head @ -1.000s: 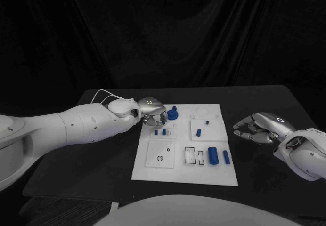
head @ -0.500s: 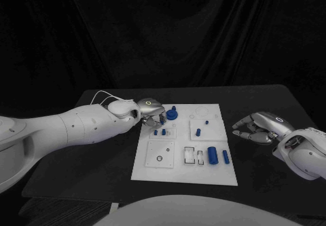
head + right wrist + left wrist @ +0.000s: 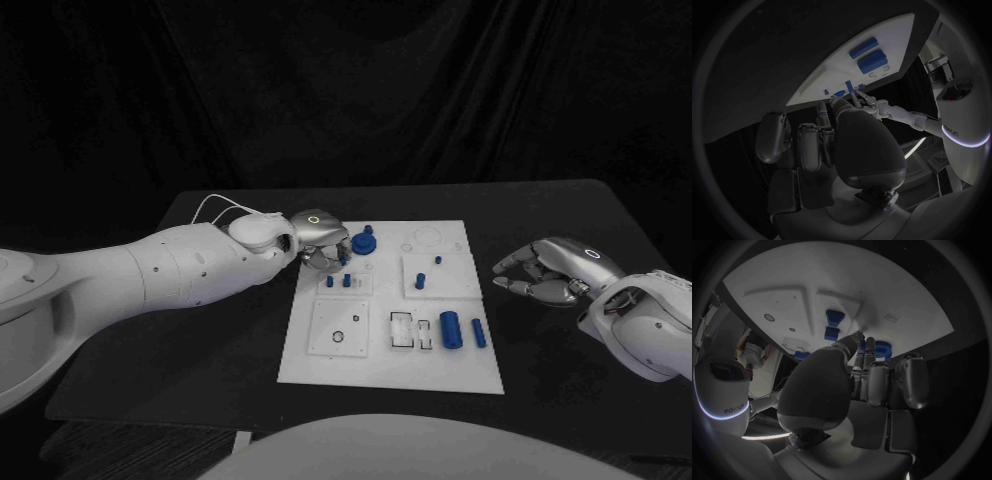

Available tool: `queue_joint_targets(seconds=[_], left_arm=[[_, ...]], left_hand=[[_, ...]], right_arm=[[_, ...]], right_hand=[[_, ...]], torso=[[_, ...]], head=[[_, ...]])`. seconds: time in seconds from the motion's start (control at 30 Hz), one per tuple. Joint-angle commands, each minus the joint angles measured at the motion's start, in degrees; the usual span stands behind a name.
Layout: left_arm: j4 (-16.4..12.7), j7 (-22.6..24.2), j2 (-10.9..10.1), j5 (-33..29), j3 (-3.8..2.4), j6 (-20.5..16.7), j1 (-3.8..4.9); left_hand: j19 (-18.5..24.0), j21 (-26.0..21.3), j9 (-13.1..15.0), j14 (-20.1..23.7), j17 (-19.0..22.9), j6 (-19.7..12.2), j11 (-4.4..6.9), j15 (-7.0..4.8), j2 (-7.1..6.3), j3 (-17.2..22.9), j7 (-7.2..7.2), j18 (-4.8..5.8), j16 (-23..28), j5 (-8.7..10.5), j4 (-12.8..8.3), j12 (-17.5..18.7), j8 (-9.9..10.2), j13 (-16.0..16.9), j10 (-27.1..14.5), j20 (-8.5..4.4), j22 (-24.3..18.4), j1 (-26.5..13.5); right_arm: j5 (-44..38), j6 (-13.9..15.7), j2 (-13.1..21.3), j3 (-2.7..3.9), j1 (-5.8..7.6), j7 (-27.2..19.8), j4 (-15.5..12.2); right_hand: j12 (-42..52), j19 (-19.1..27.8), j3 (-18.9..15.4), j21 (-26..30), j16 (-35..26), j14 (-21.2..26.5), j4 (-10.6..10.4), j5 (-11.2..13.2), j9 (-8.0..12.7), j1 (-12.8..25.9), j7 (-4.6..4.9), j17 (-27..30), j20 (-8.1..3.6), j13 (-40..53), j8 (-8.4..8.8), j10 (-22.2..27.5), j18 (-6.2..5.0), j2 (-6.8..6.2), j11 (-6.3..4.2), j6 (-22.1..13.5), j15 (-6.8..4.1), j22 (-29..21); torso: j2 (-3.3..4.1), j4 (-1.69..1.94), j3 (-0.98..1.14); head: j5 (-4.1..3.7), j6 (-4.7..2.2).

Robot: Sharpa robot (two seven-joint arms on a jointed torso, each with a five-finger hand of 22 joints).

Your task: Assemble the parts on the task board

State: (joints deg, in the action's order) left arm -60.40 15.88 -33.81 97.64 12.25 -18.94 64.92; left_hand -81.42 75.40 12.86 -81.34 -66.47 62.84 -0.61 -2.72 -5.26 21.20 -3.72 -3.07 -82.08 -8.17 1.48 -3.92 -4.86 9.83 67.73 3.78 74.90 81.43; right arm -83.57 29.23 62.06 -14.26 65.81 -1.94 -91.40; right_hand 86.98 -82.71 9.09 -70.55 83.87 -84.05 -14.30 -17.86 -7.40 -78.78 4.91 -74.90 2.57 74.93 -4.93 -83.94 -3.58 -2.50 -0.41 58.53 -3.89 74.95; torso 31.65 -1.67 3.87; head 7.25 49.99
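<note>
Board [image 3: 378,355], white and rectangular, lies mid-table [image 3: 188,350] with blue pegs and cylinders [image 3: 451,329] in recesses; left hand [image 3: 320,240] at its far left corner, grip unclear; right hand [image 3: 555,270] curled, holding nothing, off its right edge.

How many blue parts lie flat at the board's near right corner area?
2: a thick blue cylinder and, just to its right, a thinner blue rod, both lying on the task board. Others near the left hand may be partly hidden.
</note>
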Motion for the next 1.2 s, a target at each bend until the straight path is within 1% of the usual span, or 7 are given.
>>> queue_joint_targets(seconds=[0.03,0.57,0.63,0.87,0.9,0.97,1.2], left_arm=[[0.06,-0.08,0.2,-0.19,0.03,0.82,-0.33],[-0.24,0.16,0.02,-0.19,0.03,0.8,-0.64],[-0.17,0.05,0.05,-0.19,0.03,0.6,-0.64],[0.48,-2.16,0.1,-0.19,0.03,-0.02,-0.65],[0.61,-2.37,0.04,-0.19,0.03,-0.34,-0.65],[0.83,-2.58,-0.1,-0.19,0.03,-1.07,-0.65],[-0.04,-2.8,-2.62,-0.19,0.02,-5.89,-0.62]], left_hand=[[0.4,-0.21,-0.01,0.59,0.21,-0.14,-0.42,0.06,-0.26,-0.15,-0.12,-0.33,0.35,-0.07,-0.19,0.33,0.25,-0.19,-0.37,-0.04,10.54,0.4],[0.61,-0.55,-0.19,0.81,0.54,-1.23,-0.37,0.11,-0.4,-0.27,0.02,-0.39,0.5,0.72,0.17,0.32,0.97,-0.53,-1.02,0.04,10.45,-0.1],[0.73,-0.76,-0.64,0.97,0.81,-3.39,-0.31,0.1,-0.64,-0.3,0.27,-0.44,0.61,1.12,0.5,0.42,1.45,-0.86,-1.92,0.07,10.4,-0.49],[1.87,-3.08,-4.83,2.14,2.43,-21.23,-2.17,1.37,-2.13,-2.7,5.37,-0.83,1.27,4.59,2.37,0.15,1.33,-2.38,-10.79,0.99,9.84,-2.24],[2.06,-3.49,-6.27,2.28,2.51,-27.45,-2.34,1.47,-1.99,-3.95,5.9,-0.91,1.27,4.79,2.64,0.05,1.68,-2.07,-11.7,1.21,9.75,-2.34],[2.05,-3.57,-6.95,2.33,2.44,-30.3,-2.47,1.54,-1.85,-4.95,6.48,-0.92,1.22,4.86,2.92,-0.07,1.83,-1.68,-12.06,1.32,9.76,-2.29],[1.84,-3.41,-6.68,2.23,2.31,-27.97,-2.37,1.52,-1.66,-6.14,6.82,-0.89,1.09,5.01,3.24,-0.6,1.11,-0.71,-11.6,1.38,9.83,-1.34]], right_arm=[[-0.06,0.08,-0.01,0.04,-0.15,-0.02,0.0],[-0.06,-0.1,0.0,0.04,-0.17,0.07,-0.03],[-0.06,-0.11,0.01,0.04,-0.17,0.07,-0.05],[-0.06,0.0,0.15,0.04,-0.17,0.04,-0.13],[-0.06,0.04,0.18,0.04,-0.17,0.04,-0.15],[-0.06,0.16,0.25,0.04,-0.17,0.04,-0.19],[-0.06,1.72,1.08,0.05,-0.14,-0.08,-0.8]], right_hand=[[-0.33,0.38,0.16,0.28,-0.22,-4.54,0.11,0.35,-0.02,-0.01,0.12,-10.22,-0.1,11.96,0.33,-3.42,-0.46,-0.1,-0.03,0.3,-0.05,9.67],[-0.34,0.39,0.19,0.33,-0.26,-4.53,0.15,0.45,-0.04,-0.06,0.12,-10.19,-0.1,11.95,0.3,-3.41,-0.47,-0.06,-0.03,0.38,-0.05,9.66],[-0.34,0.39,0.19,0.33,-0.26,-4.53,0.15,0.45,-0.04,-0.06,0.12,-10.19,-0.1,11.95,0.3,-3.41,-0.47,-0.06,-0.03,0.38,-0.05,9.66],[-0.52,0.44,0.17,0.48,-0.39,-4.5,0.17,0.55,-0.04,-0.05,0.15,-10.09,-0.1,11.78,0.31,-3.27,-0.5,-0.11,-0.01,0.38,-0.05,9.62],[-0.52,0.44,0.17,0.48,-0.39,-4.5,0.17,0.55,-0.04,-0.05,0.15,-10.09,-0.1,11.78,0.31,-3.27,-0.5,-0.11,-0.01,0.38,-0.05,9.62],[-0.58,0.48,0.16,0.59,-0.45,-4.49,0.17,0.56,-0.04,-0.05,0.15,-10.05,-0.1,11.73,0.31,-3.22,-0.52,-0.12,-0.01,0.37,-0.05,9.6],[-3.67,0.71,0.23,1.24,-0.81,-4.37,0.28,0.68,-0.07,-0.23,0.2,-9.76,-0.05,8.98,0.33,-0.81,-0.63,-0.28,0.06,0.48,0.04,9.44]], torso=[[0.04,0.02,-0.03],[0.04,0.14,0.05],[0.04,0.1,0.03],[0.0,0.07,0.01],[-0.01,0.06,-0.01],[-0.02,0.03,-0.02],[-0.04,0.2,-0.22]], head=[[0.04,0.01],[0.09,0.01],[0.16,0.01],[0.27,0.01],[0.28,0.01],[0.33,0.01],[-0.02,0.01]])
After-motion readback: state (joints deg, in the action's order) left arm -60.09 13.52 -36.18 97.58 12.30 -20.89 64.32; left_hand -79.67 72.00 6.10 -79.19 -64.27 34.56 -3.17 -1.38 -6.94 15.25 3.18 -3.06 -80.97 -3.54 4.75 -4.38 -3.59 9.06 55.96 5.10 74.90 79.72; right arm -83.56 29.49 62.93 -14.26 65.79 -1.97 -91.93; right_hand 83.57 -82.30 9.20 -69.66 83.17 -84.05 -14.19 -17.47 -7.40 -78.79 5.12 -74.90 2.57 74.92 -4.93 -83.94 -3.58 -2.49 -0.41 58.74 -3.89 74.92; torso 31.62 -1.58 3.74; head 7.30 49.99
